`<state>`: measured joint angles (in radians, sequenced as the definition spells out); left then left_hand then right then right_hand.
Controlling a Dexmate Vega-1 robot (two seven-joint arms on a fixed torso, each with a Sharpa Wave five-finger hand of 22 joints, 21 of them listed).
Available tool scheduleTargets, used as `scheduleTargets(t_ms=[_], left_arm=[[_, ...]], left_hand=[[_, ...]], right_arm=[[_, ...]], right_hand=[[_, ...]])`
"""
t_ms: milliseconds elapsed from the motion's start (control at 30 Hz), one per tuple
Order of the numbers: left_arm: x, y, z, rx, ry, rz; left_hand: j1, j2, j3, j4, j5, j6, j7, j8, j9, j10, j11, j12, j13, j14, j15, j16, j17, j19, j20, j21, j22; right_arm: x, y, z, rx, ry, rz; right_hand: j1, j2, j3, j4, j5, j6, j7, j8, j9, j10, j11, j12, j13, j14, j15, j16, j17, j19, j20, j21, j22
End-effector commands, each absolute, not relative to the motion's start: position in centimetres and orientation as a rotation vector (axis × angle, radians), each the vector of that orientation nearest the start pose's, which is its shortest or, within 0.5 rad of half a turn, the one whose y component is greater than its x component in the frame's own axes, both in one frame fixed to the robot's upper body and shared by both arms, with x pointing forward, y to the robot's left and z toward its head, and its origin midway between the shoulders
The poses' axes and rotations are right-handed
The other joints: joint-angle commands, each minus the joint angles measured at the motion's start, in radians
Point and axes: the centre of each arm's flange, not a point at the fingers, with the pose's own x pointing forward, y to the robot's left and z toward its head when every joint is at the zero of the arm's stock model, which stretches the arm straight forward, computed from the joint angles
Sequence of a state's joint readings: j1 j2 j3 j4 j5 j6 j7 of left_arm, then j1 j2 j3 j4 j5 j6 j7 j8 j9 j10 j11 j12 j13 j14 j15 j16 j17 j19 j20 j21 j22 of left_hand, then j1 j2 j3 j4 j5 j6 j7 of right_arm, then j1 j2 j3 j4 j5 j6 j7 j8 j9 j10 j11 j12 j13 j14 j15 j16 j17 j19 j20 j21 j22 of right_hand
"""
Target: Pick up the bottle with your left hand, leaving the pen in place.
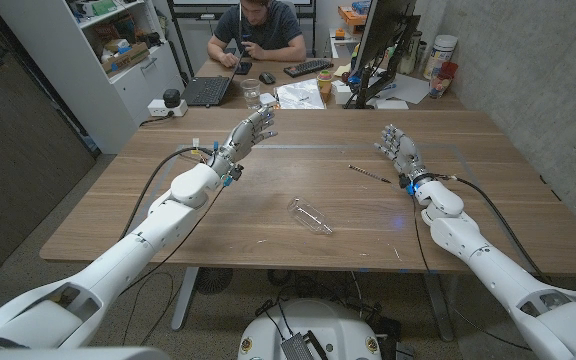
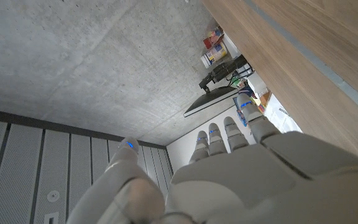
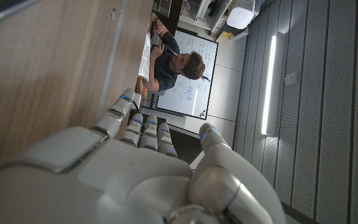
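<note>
A clear plastic bottle (image 1: 310, 215) lies on its side near the middle of the wooden table (image 1: 118, 215), toward the front. A thin dark pen (image 1: 369, 174) lies farther back and to the right of it. My left hand (image 1: 249, 131) is raised over the table's far left part, well behind the bottle, fingers straight and apart, holding nothing. My right hand (image 1: 398, 150) hovers to the right of the pen, fingers spread and empty. In the left wrist view my left hand (image 2: 229, 174) shows from behind, and my right hand (image 3: 123, 174) likewise in the right wrist view.
A person (image 1: 258, 30) sits behind the far edge at a second desk with a laptop (image 1: 208, 90), a keyboard (image 1: 308, 68), a glass (image 1: 251, 93), papers (image 1: 300, 95) and a monitor (image 1: 373, 45). Shelves (image 1: 118, 50) stand at the back left.
</note>
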<state>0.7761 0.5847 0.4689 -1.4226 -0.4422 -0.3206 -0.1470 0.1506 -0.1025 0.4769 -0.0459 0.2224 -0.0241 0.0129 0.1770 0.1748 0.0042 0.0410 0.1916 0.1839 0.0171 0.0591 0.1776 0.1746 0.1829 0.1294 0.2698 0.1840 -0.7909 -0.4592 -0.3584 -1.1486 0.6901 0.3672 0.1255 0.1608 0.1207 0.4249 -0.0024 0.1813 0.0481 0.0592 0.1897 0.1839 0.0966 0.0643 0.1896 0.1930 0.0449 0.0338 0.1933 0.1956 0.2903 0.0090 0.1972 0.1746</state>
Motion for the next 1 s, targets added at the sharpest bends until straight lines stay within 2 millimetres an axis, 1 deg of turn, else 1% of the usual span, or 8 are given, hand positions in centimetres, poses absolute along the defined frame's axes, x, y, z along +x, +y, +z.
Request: scheduleTargets(t_ms=[33, 167, 300, 400, 500, 600, 767, 1000], left_arm=[[58.5, 18.7, 4.7, 0.517, -0.859, -0.545], [57.5, 17.9, 5.1, 0.537, -0.883, -0.595], [56.5, 17.2, 5.4, 0.555, -0.91, -0.641], [55.5, 16.6, 5.5, 0.586, -0.946, -0.679], [54.4, 16.1, 5.9, 0.63, -0.983, -0.722], [53.2, 15.8, 6.3, 0.668, -1.016, -0.725], [52.1, 15.8, 7.2, 0.731, -1.013, -0.709], [51.6, 16.2, 7.7, 0.772, -1.008, -0.755]], left_hand=[[0.018, -0.004, -0.002, -0.009, 0.007, -0.013, 0.0, -0.001, 0.002, -0.009, 0.001, -0.003, 0.004, -0.009, 0.006, -0.001, 0.004, -0.009, 0.001, -0.003, 0.005], [0.024, -0.013, -0.007, -0.016, 0.01, -0.019, 0.002, -0.001, 0.002, -0.013, 0.001, -0.003, 0.005, -0.011, 0.007, -0.001, 0.004, -0.01, 0.003, -0.004, 0.005], [0.047, -0.042, -0.022, -0.037, 0.021, -0.034, -0.013, 0.002, 0.002, -0.023, 0.0, -0.001, 0.005, -0.015, 0.009, 0.003, 0.004, 0.016, 0.037, 0.0, 0.005], [0.055, -0.047, -0.025, -0.043, 0.025, -0.034, -0.019, 0.003, 0.002, -0.023, -0.001, 0.001, 0.005, -0.015, 0.008, 0.004, 0.004, 0.027, 0.042, 0.003, 0.005], [0.078, -0.045, -0.027, -0.055, 0.034, -0.024, -0.016, 0.01, 0.003, -0.018, -0.008, 0.006, 0.005, -0.012, 0.003, 0.006, 0.004, 0.02, -0.004, -0.005, 0.005], [0.097, -0.044, -0.029, -0.065, 0.039, -0.012, 0.0, 0.015, 0.003, -0.011, -0.006, 0.01, 0.005, -0.011, -0.002, 0.007, 0.004, 0.012, -0.03, -0.012, 0.005], [0.117, -0.048, -0.032, -0.077, 0.045, -0.017, 0.028, 0.013, 0.003, 0.002, -0.016, 0.015, 0.005, -0.008, -0.004, 0.008, 0.003, 0.011, -0.024, -0.016, 0.005], [0.147, -0.057, -0.039, -0.093, 0.052, -0.034, 0.051, 0.009, 0.004, 0.0, -0.023, 0.015, 0.006, -0.013, -0.005, 0.006, 0.003, 0.008, -0.022, -0.021, 0.004]], right_arm=[[67.0, -30.4, -3.9, 0.101, -0.604, 0.215], [67.0, -30.2, -3.8, 0.104, -0.607, 0.218], [67.0, -30.0, -3.6, 0.103, -0.61, 0.219], [67.0, -30.0, -3.6, 0.103, -0.613, 0.217], [67.0, -30.0, -3.6, 0.106, -0.614, 0.218], [67.0, -30.1, -3.6, 0.109, -0.615, 0.217], [66.8, -30.2, -3.6, 0.112, -0.621, 0.213], [66.4, -30.2, -3.7, 0.114, -0.629, 0.214]], right_hand=[[-0.004, -0.003, 0.001, 0.005, 0.004, -0.002, 0.011, 0.004, 0.004, 0.005, 0.002, 0.008, 0.003, 0.004, 0.002, 0.005, 0.004, 0.008, 0.003, 0.007, 0.003], [-0.006, -0.004, 0.0, 0.006, 0.004, -0.002, 0.01, 0.004, 0.004, 0.005, 0.003, 0.008, 0.003, 0.004, 0.001, 0.005, 0.004, 0.007, 0.002, 0.006, 0.003], [-0.008, -0.005, -0.001, 0.007, 0.004, -0.002, 0.01, 0.004, 0.004, 0.006, 0.002, 0.009, 0.003, 0.004, 0.001, 0.005, 0.004, 0.007, 0.002, 0.006, 0.003], [-0.009, -0.005, -0.001, 0.007, 0.005, -0.002, 0.011, 0.004, 0.004, 0.006, 0.003, 0.009, 0.003, 0.004, 0.001, 0.005, 0.003, 0.007, 0.002, 0.006, 0.003], [-0.01, -0.006, -0.002, 0.008, 0.005, -0.002, 0.011, 0.004, 0.004, 0.006, 0.003, 0.008, 0.003, 0.003, 0.001, 0.005, 0.003, 0.007, 0.002, 0.006, 0.003], [-0.011, -0.007, -0.003, 0.008, 0.005, -0.002, 0.011, 0.004, 0.005, 0.006, 0.003, 0.009, 0.003, 0.004, 0.001, 0.005, 0.004, 0.007, 0.001, 0.006, 0.003], [-0.014, -0.007, -0.004, 0.01, 0.005, -0.002, 0.011, 0.004, 0.005, 0.006, 0.003, 0.009, 0.003, 0.004, 0.001, 0.005, 0.004, 0.007, 0.001, 0.006, 0.003], [-0.017, -0.008, -0.005, 0.012, 0.005, -0.001, 0.011, 0.004, 0.005, 0.006, 0.001, 0.009, 0.003, 0.004, 0.0, 0.006, 0.004, 0.007, 0.002, 0.006, 0.003]])
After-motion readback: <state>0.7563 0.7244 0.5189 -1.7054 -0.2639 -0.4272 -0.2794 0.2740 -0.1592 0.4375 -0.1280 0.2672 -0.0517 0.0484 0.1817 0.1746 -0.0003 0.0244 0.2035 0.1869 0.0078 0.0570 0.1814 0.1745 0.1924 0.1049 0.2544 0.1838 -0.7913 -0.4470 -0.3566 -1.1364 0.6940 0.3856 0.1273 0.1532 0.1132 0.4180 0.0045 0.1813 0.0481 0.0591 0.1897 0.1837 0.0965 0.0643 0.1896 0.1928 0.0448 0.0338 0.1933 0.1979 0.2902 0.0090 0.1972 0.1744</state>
